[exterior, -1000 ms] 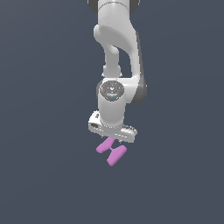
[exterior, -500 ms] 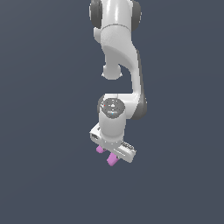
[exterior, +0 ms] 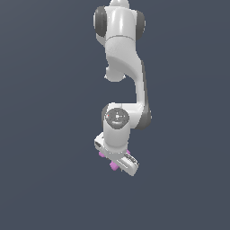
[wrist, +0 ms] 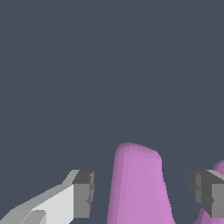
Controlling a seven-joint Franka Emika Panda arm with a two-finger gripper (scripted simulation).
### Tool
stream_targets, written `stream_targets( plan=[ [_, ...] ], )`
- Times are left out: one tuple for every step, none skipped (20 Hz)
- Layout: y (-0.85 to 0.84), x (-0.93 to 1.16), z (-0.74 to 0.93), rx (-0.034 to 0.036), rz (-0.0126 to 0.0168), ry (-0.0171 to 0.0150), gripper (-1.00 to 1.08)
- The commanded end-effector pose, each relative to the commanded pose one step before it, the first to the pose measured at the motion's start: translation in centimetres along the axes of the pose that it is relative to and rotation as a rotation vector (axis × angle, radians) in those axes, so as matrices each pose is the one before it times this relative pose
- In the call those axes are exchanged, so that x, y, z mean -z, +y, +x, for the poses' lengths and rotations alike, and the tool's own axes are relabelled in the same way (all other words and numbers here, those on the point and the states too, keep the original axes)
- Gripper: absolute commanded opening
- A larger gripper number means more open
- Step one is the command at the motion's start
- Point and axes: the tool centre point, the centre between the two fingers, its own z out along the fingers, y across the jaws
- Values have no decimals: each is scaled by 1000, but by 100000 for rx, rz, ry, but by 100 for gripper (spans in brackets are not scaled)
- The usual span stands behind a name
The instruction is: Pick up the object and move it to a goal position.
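Note:
The pink-purple H-shaped object (exterior: 114, 165) lies on the dark grey floor, mostly hidden under my white gripper (exterior: 116, 161) in the exterior view; only small pink bits show at the hand's edges. In the wrist view one rounded bar of the object (wrist: 138, 183) stands between the two grey fingertips (wrist: 83, 194), with gaps on both sides. A second pink bar shows at the picture's edge behind the other fingertip. The gripper (wrist: 143, 193) is open around the object and straddles one bar.
A plain dark grey floor (exterior: 45, 179) lies all around. The white arm (exterior: 121, 67) rises above the gripper. No other objects show.
The arm has come down over the object. A second ago the block showed clearly below the hand; now the hand covers nearly all of it.

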Motion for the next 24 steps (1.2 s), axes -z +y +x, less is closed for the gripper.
stream_targets(
  plan=[
    [-129,-155,144,-1048,198,396,68],
    [-8,-13,7,-65,10,21,68],
    [60,40,-72,431,-104,-192,68],
    [-3,-33,-1,0,0,0,68],
    [-10,-98,-4,0,0,0,68],
    [-16,-164,-8,0,0,0,68],
    [14,-206,19,-62,15,26,68],
    [9,-272,14,-62,16,26,68],
    [-31,-361,-22,0,0,0,68],
    [27,-388,25,-108,30,41,68],
    [3,-405,-1,-63,19,22,68],
    [-26,-362,-30,0,0,0,68],
    [30,-266,18,-89,28,29,68],
    [-15,-231,-22,0,0,0,68],
    [25,-143,15,-63,20,20,68],
    [-6,-99,-10,0,0,0,68],
    [-2,-33,-3,0,0,0,68],
    [0,0,0,0,0,0,-100],
    [0,0,0,0,0,0,-100],
    [0,0,0,0,0,0,-100],
    [0,0,0,0,0,0,-100],
    [0,0,0,0,0,0,-100],
    [0,0,0,0,0,0,-100],
    [0,0,0,0,0,0,-100]
  ],
)
